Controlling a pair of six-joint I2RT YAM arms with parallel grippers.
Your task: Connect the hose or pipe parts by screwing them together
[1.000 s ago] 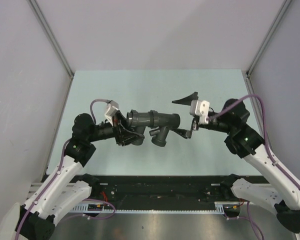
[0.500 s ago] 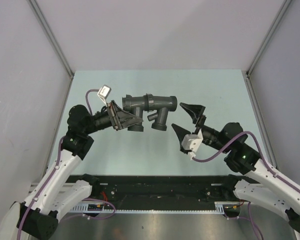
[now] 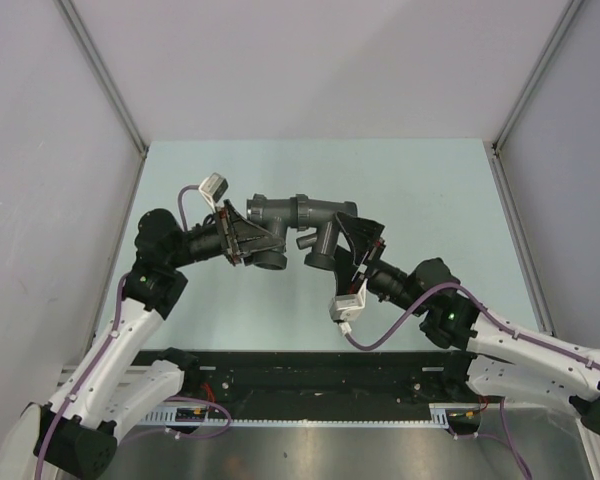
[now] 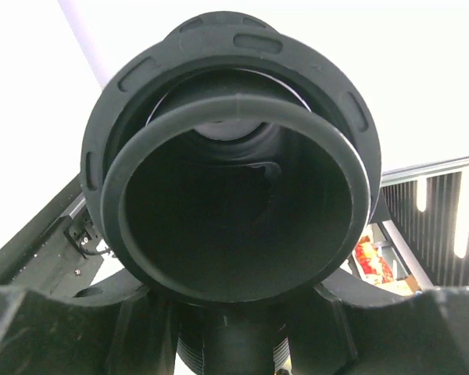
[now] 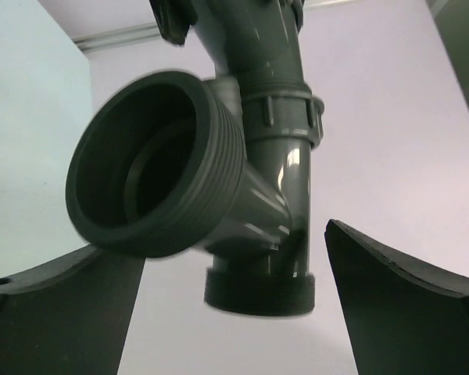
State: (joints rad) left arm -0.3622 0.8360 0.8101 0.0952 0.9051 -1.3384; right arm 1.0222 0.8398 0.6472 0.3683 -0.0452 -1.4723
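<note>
A pale green desk; grey panels rise behind the desk and at both its sides, and a black rail runs along its near edge

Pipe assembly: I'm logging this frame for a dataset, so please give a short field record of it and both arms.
pipe assembly: two dark grey parts, apparently joined at a collar, held above the table
left gripper: jaws shut on the assembly's left end
right gripper: jaws open on either side of the branched fitting, not gripping
threaded port: open, facing the right wrist camera
</note>
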